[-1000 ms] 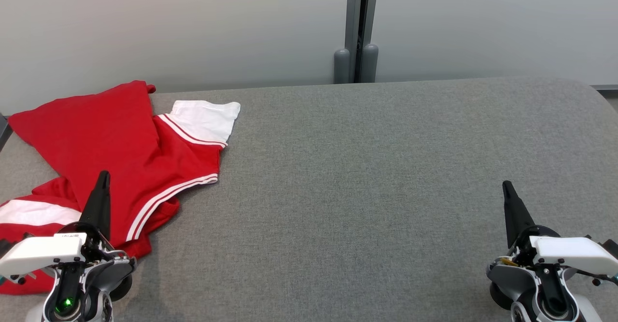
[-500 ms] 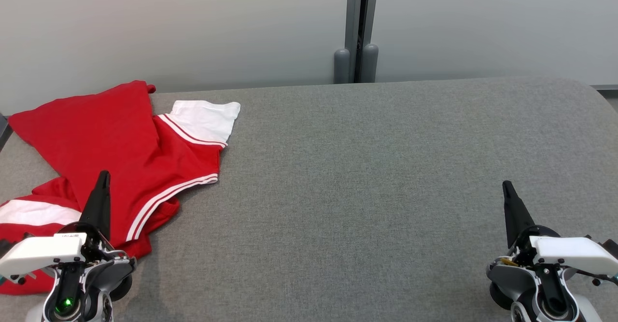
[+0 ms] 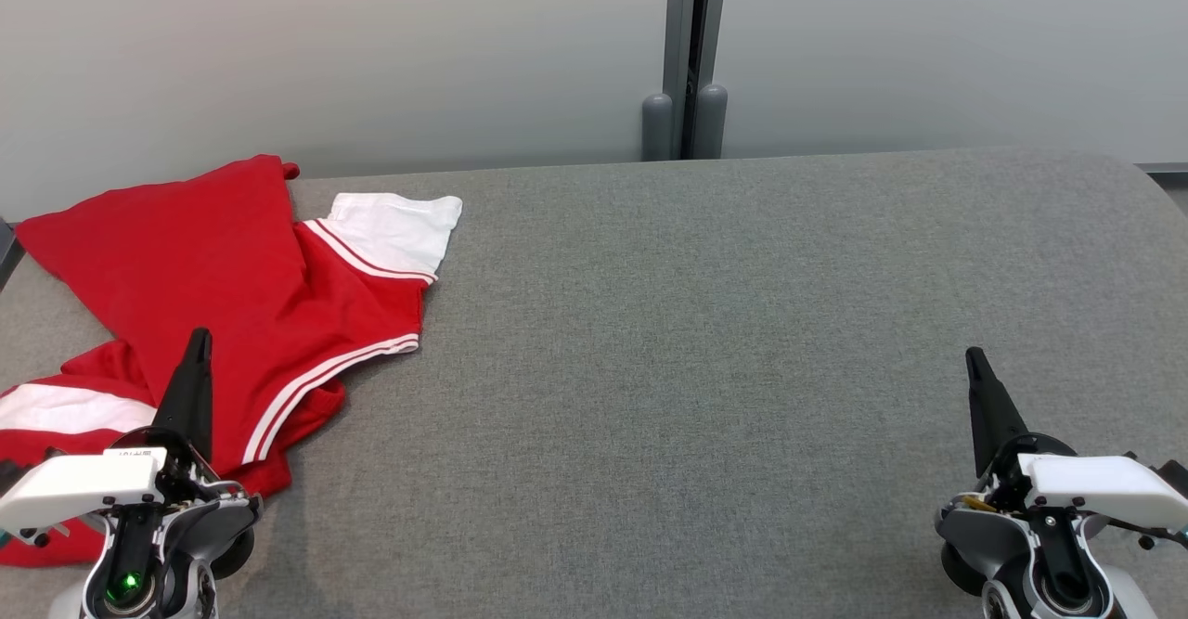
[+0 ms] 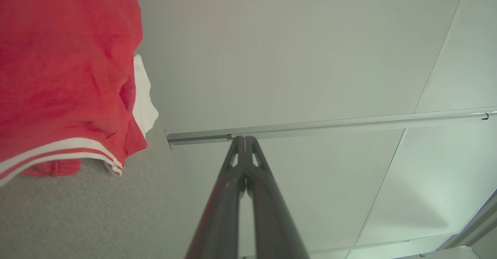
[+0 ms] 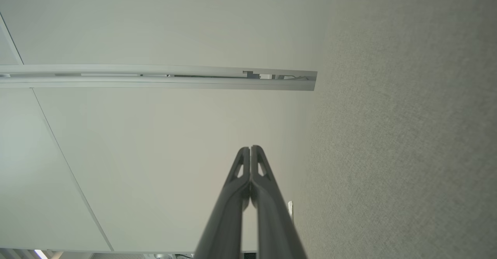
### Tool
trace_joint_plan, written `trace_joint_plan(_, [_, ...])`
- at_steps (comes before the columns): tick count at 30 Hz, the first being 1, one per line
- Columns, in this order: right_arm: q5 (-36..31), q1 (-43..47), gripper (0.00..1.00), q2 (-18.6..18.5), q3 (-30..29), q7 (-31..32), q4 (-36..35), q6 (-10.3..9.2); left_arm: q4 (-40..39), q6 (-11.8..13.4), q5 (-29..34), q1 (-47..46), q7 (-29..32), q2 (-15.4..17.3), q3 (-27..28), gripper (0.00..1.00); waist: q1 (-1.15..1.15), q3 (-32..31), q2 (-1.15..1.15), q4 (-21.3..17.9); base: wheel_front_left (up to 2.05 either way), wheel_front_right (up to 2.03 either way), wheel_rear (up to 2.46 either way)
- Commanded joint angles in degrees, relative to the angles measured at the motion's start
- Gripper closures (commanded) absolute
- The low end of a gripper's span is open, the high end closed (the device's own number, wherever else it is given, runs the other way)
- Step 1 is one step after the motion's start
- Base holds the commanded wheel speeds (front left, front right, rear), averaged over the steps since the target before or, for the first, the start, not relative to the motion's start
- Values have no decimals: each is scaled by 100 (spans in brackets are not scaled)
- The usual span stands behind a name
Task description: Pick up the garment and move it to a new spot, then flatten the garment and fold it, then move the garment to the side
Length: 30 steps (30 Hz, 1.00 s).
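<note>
1. The garment (image 3: 213,285), a red shirt with white parts, is seen crumpled on the left side of the grey padded surface (image 3: 696,368). In the head view it reaches from the far edge down to the near left corner.
2. A white sleeve end (image 3: 399,225) is laid flat on the surface at the far right of the garment. A white band (image 3: 56,410) is seen at the near left edge of that view.
3. Two thin white stripes (image 3: 325,373) are seen along a red hem on the side of the garment that faces the middle of the surface.
4. In the left wrist view the garment (image 4: 58,76) is shown at the upper left, with a striped hem resting on the grey surface.
5. The left gripper (image 3: 199,339) is placed over the near part of the garment in the head view. Its two dark fingers are pressed together and nothing is held between them, as is shown clearly in the left wrist view (image 4: 244,138). The cloth is not touched by it.
6. The right gripper (image 3: 973,355) is found at the near right, over bare surface and well apart from the garment. Its fingers are also pressed together with nothing between them (image 5: 251,148).
7. Behind the surface, pale wall panels (image 3: 371,44) are seen, joined by a grey post (image 3: 687,53).
</note>
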Motion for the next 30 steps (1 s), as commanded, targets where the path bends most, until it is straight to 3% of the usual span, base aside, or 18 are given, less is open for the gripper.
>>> trace_joint_plan(1, [30, -34, 100, -34, 3, 17, -6, 14, -8, -19, -24, -39, 3, 41, 14, 100, 0, 0, 0, 0, 0, 0, 0])
trace_joint_plan(30, [30, -34, 100, -34, 3, 17, -6, 14, -8, -19, -24, -39, 3, 41, 14, 100, 0, 0, 0, 0, 0, 0, 0])
